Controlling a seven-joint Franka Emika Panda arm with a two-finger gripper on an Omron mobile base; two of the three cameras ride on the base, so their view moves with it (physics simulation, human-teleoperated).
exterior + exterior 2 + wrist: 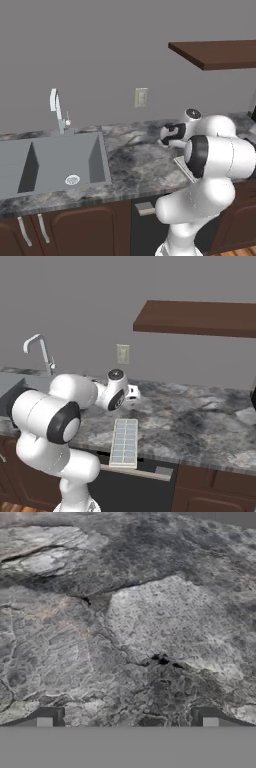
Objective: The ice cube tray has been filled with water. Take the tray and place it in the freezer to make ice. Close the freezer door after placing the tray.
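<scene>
- The gripper (127,717) hangs over bare grey marbled counter (150,622), its two dark fingertips (47,716) spread wide apart with nothing between them.
- In the right base view the hand (131,393) sits above the counter (200,421), pointing away from the arm's base.
- The ice cube tray (124,442) lies flat on the counter's front edge, below and nearer the base than the gripper, apart from it and untouched.
- Its square cells carry the pale sheen of the water (125,436).
- In the left base view a corner of the tray (183,168) peeks out behind the arm's elbow, with the hand (172,134) beyond it.
- A sink (50,162) with a faucet (57,112) lies well off to the gripper's left.
- A dark wooden shelf (195,318) hangs on the wall above.
</scene>
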